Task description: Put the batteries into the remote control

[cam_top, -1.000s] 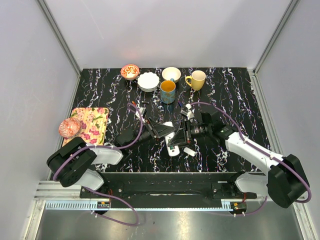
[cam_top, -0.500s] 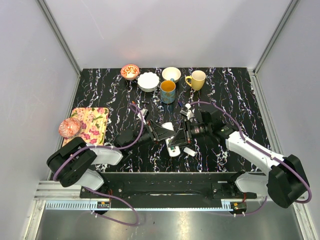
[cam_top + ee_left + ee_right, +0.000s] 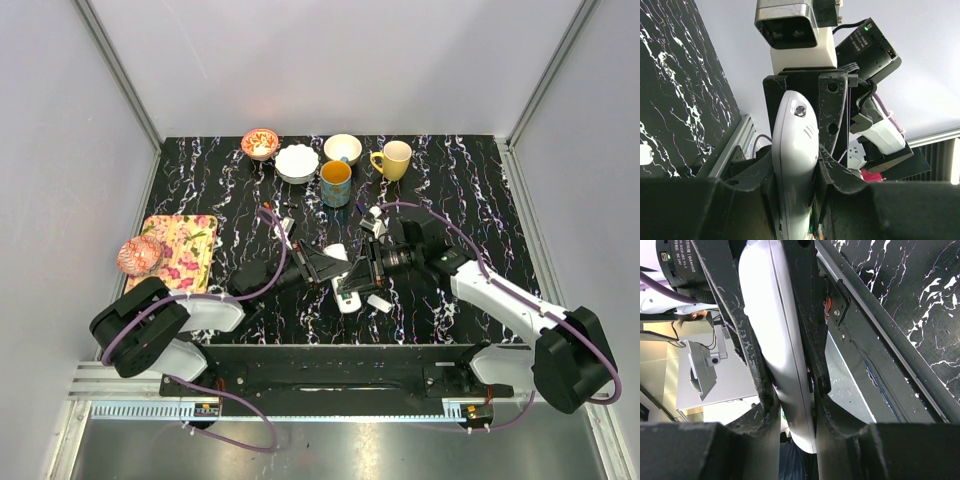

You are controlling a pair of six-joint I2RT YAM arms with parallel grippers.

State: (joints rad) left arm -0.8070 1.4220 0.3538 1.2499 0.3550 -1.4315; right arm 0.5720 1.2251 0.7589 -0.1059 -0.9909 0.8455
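The remote control (image 3: 345, 297) is a slim white bar held well above the table's middle, between both arms. My left gripper (image 3: 331, 267) comes in from the left and is shut on it. In the left wrist view the white remote control (image 3: 794, 142) sits pinched between the black fingers (image 3: 836, 176) of the left gripper (image 3: 796, 182). My right gripper (image 3: 361, 271) is shut on the same bar from the right. In the right wrist view the remote control (image 3: 771, 330) runs between the pads of the right gripper (image 3: 792, 402). I cannot make out any batteries.
A small white chip (image 3: 378, 302) lies just right of the remote's near end. Along the back stand a patterned bowl (image 3: 260, 143), two white bowls (image 3: 297, 163), a blue mug (image 3: 336, 183) and a yellow mug (image 3: 393, 159). A floral mat (image 3: 188, 247) with a pink ball (image 3: 139, 256) lies left.
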